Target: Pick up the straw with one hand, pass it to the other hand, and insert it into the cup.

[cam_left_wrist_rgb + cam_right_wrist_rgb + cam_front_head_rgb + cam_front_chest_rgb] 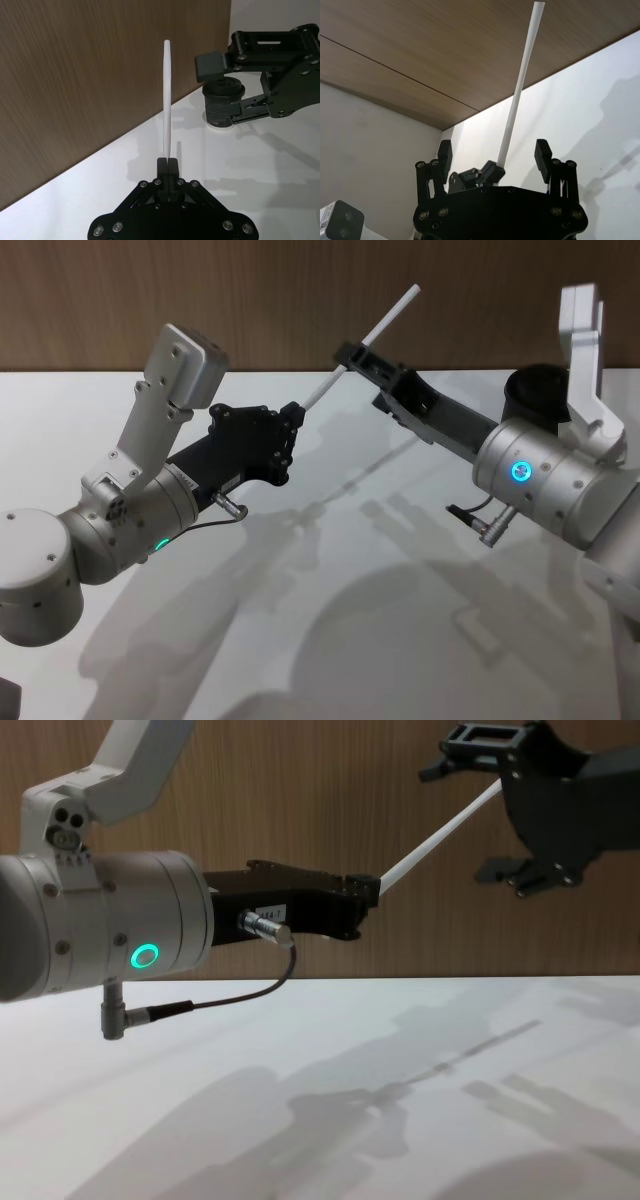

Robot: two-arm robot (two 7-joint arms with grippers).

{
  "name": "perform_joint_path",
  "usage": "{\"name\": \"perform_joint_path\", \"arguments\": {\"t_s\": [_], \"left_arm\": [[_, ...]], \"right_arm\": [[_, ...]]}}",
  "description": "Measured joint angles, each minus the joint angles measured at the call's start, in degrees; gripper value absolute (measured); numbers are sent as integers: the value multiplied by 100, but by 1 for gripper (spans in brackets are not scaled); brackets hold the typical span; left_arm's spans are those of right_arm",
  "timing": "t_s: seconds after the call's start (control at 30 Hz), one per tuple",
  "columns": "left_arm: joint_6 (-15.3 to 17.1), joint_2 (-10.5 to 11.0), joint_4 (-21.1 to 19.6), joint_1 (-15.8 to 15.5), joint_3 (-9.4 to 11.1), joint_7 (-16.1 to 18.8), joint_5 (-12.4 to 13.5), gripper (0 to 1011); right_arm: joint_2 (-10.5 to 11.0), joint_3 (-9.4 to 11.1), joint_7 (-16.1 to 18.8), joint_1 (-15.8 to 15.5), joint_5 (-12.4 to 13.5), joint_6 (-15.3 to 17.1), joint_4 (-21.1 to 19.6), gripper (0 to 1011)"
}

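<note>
Left wrist view shows the left gripper's (pixel 167 165) fingers (pixel 163 169) pressed together on the lower end of the white straw (pixel 167 100). The rest of the tube rises straight out from the fingertips in front of the wood-panelled wall (pixel 75 75).

In the right wrist view, the right gripper's (pixel 493 152) fingers (pixel 445 155) are spread wide. The straw passes up between them, apart from both pads, and its free end reaches well beyond them.

From the head camera, the two grippers meet in the air above the white tabletop (pixel 300 620), near the wall. The left one reaches in from the left and the right one from the right. The straw slants up and to the right between them, with its lower end in the left fingers and its upper part running through the right gripper's open gap.

A black cup (pixel 223 102) stands upright on the tabletop close to the wall. In the head view it sits on the right, partly behind the right arm and well apart from the straw.
</note>
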Motion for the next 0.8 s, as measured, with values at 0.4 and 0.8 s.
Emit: {"name": "perform_joint_path", "arguments": {"t_s": [0.4, 0.8], "left_arm": [[0, 0, 0, 0, 0, 0, 0, 6], [0, 0, 0, 0, 0, 0, 0, 6]], "right_arm": [[51, -158, 208, 277, -132, -291, 332, 1001], [159, -263, 378, 433, -297, -587, 677, 1001]]}}
